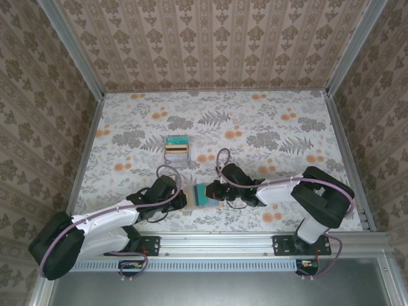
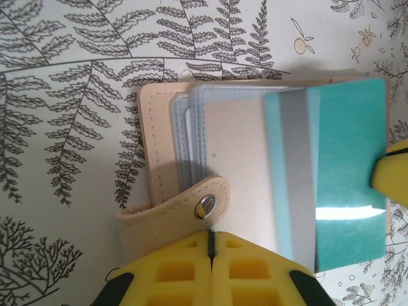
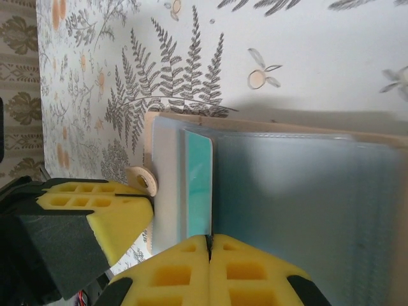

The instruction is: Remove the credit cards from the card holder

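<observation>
While the left hand (image 2: 210, 245) pinches the card holder (image 2: 160, 153) to anchor it, the right hand (image 3: 208, 248) pinches the teal card (image 2: 347, 146) to slide it out.

White arm links (image 1: 102, 223), black joints (image 1: 325, 199), lilac cables (image 1: 169, 167) looping alongside, yellow foam claw fingers (image 2: 172, 275) with square recesses

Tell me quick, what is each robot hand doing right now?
Left gripper: closed, pinching the card holder.
Right gripper: closed, pinching the teal card.
</observation>
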